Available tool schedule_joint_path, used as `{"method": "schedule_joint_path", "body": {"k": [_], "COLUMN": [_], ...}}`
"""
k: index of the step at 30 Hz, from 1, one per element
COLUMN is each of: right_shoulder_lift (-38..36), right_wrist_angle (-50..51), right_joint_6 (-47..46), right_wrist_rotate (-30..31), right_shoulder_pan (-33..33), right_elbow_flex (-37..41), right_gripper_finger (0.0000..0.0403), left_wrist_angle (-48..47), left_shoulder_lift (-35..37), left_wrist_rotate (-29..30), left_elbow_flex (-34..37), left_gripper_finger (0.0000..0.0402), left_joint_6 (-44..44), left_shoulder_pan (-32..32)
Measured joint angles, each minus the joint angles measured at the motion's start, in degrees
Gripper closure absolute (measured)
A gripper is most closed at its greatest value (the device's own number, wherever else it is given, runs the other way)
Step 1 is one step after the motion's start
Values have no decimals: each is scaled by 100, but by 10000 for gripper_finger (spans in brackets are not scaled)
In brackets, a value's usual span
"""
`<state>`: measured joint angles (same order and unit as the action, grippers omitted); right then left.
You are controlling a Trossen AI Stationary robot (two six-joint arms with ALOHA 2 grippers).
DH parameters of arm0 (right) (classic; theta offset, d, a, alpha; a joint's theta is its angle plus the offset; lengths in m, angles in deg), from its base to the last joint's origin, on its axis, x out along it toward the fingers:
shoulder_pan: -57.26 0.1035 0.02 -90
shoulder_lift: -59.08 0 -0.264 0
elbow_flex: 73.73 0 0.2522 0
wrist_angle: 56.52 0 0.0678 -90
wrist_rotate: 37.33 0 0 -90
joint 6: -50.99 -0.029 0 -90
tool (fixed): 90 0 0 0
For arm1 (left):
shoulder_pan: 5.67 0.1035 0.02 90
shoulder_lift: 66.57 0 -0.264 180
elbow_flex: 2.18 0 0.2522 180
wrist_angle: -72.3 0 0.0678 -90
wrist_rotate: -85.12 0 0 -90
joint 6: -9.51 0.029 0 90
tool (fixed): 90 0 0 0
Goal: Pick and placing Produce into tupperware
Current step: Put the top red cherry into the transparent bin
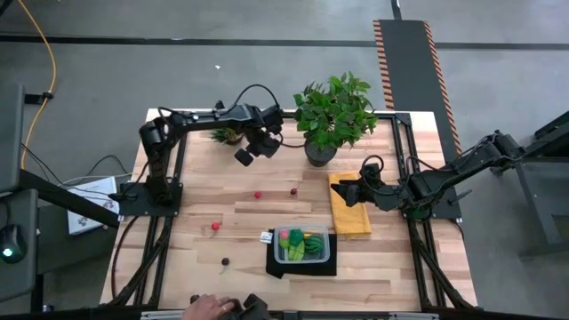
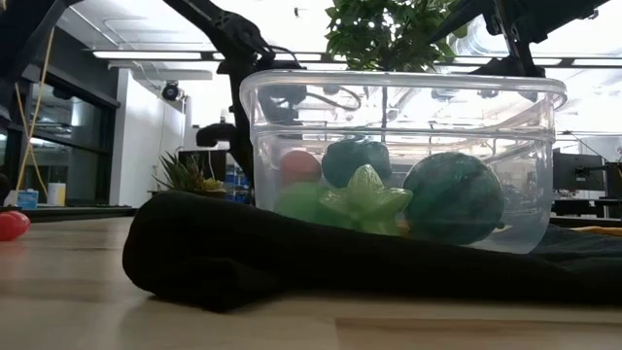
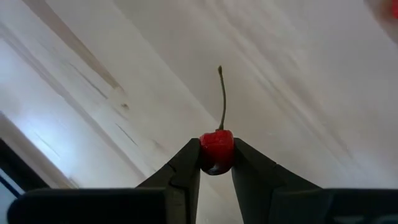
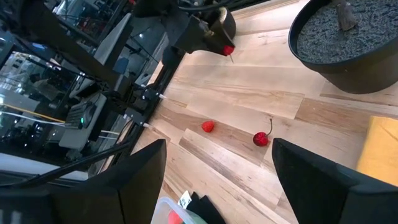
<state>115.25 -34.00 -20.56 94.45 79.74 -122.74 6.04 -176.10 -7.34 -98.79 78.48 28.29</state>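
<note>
My left gripper (image 1: pixel 243 157) hangs over the table's far middle, shut on a red cherry (image 3: pixel 216 149) with a thin stem; the right wrist view shows it too (image 4: pixel 227 48). The clear tupperware (image 1: pixel 302 245) sits on a black mat (image 1: pixel 277 267) near the front and holds green, pink and yellow produce (image 2: pixel 364 199). A red strawberry (image 1: pixel 258 195), a second cherry (image 1: pixel 293 190), a pink piece (image 1: pixel 215 227) and a dark one (image 1: pixel 225 262) lie loose on the wood. My right gripper (image 1: pixel 343 191) waits open over the yellow cloth's far end. My left gripper pinches the cherry's round body (image 3: pixel 217 142) between its two fingertips (image 3: pixel 186 165), from above, pointing down. The stem (image 3: pixel 222 93) sticks out beyond the fingers. The cherry is lifted clear of the table.
A leafy potted plant (image 1: pixel 333 114) stands at the far middle, a small one (image 1: pixel 224 135) to its left. A yellow cloth (image 1: pixel 350 212) lies right of the tupperware. A person's hand (image 1: pixel 209 307) rests at the near edge.
</note>
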Motion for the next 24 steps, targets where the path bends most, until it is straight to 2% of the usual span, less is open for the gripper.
{"method": "schedule_joint_path", "body": {"k": [10,19,24], "right_shoulder_lift": [0,0,0], "right_wrist_angle": [0,0,0], "right_joint_6": [-18,-44,-45], "right_wrist_rotate": [-7,-24,-24], "right_shoulder_pan": [2,2,2], "right_elbow_flex": [0,0,0], "right_gripper_finger": [121,121,121], "left_wrist_angle": [-547,-974,-1171], "left_shoulder_lift": [79,79,77], "left_wrist_rotate": [-438,-461,-443], "left_elbow_flex": [2,2,2], "left_gripper_finger": [330,330,330], "left_joint_6": [-671,-831,-1243], "left_shoulder_pan": [-39,-427,-684]}}
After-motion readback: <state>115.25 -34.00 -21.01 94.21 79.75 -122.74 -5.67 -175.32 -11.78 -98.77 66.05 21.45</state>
